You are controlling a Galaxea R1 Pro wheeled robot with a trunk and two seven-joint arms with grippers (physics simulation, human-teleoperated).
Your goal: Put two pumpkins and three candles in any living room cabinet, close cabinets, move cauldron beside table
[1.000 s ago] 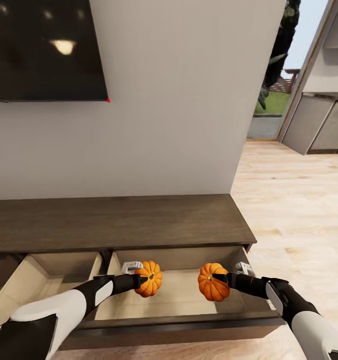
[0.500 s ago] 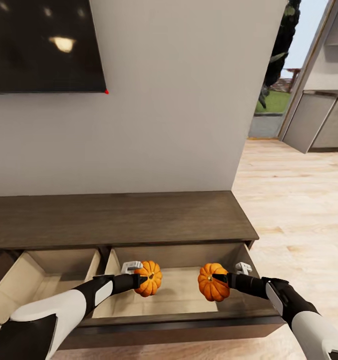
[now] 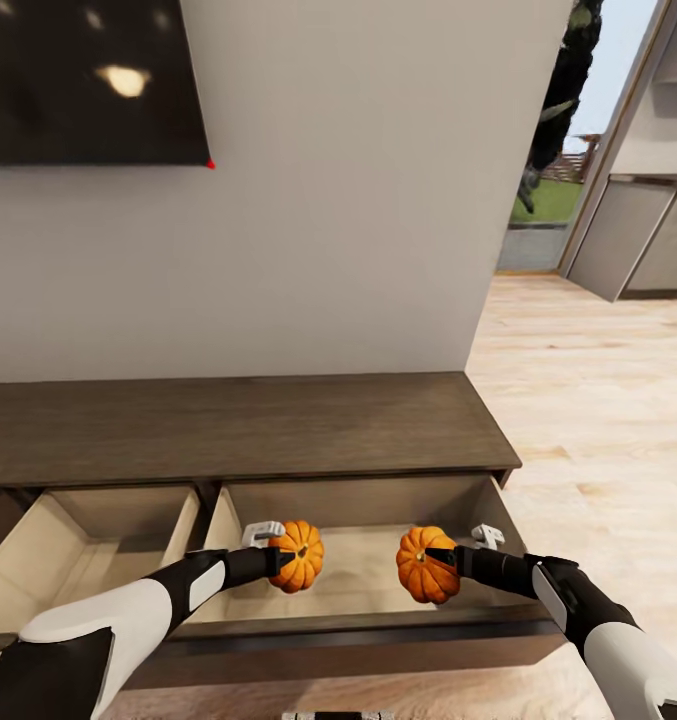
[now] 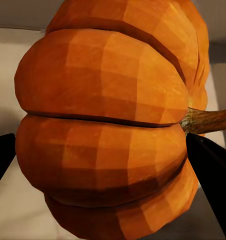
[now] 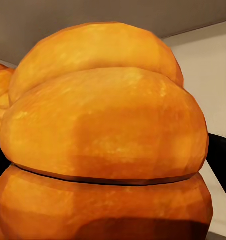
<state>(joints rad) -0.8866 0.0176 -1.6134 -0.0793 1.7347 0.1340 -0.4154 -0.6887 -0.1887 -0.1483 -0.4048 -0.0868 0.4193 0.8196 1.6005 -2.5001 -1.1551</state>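
Two pumpkins hang over the same open drawer, one in each gripper. The left pumpkin is pinched by the left gripper, whose dark fingers close in on either side of its ribs in the left wrist view, with the stem sticking out sideways. The right pumpkin is clamped the same way by the right gripper, its stem end turned toward the other pumpkin. Both are held above the pale beige floor of the right drawer, near each other but apart, and neither looks to be resting on the bottom; the likely reason is to drop both into one compartment at once.

Around them, the drawer belongs to the long dark-brown cabinet against the white wall. A second drawer just to the left is also pulled out and shows nothing inside. Nothing sits under either pumpkin, so the way down looks free; the drawer's front rail lies below both forearms and would need clearing on the way out. Above hangs a black screen, and to the right the wood floor runs toward grey kitchen units. Both drawers would need shutting later.
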